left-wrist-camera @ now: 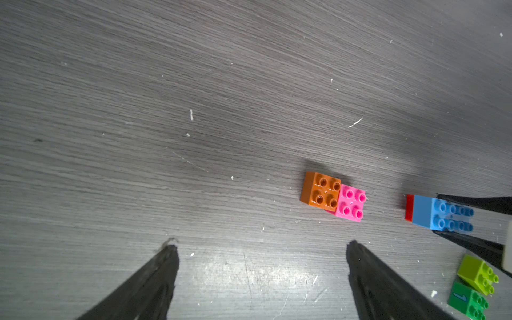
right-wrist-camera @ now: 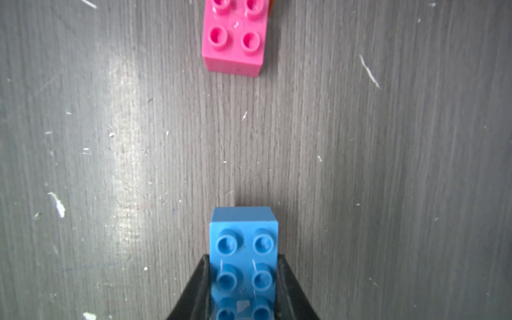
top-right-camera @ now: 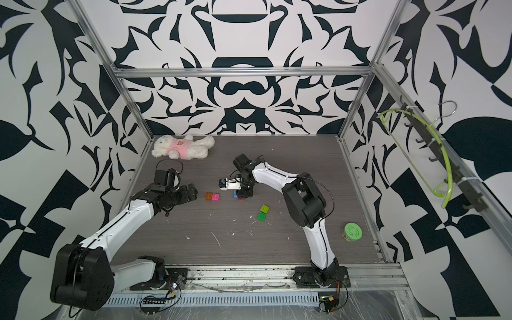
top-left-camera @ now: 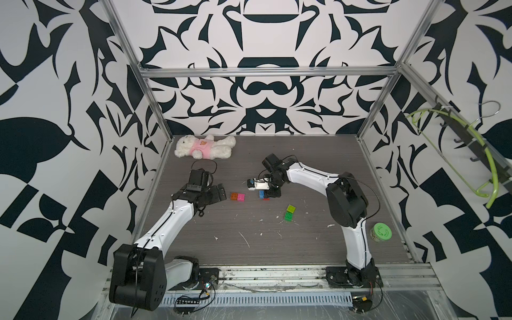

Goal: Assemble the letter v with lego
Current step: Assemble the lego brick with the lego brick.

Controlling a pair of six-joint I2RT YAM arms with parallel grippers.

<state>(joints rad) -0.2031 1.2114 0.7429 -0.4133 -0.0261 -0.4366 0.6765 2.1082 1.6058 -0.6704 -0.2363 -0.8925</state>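
— Gripping what?
— The right gripper [right-wrist-camera: 243, 259] is clamped on the one blue brick [top-left-camera: 261, 194], centre of a top view, one red brick [left-wrist-camera: 409, 207] beneath. The left gripper [left-wrist-camera: 262, 245] stands wide apart, touching nothing.
— Others?
— One orange brick [top-left-camera: 234, 196] and one pink brick [top-left-camera: 241, 196] touch, just left of it; one lime brick [top-left-camera: 291, 208], one green brick [top-left-camera: 289, 216], lower right.

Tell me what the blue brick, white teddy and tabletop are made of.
The blue brick looks like hard moulded plastic: smooth, slightly glossy, crisp round studs. The white teddy seems soft plush: fuzzy outline, pink cloth top. The tabletop is probably grey wood-grain laminate, matte with a dull glare; real wood is possible.
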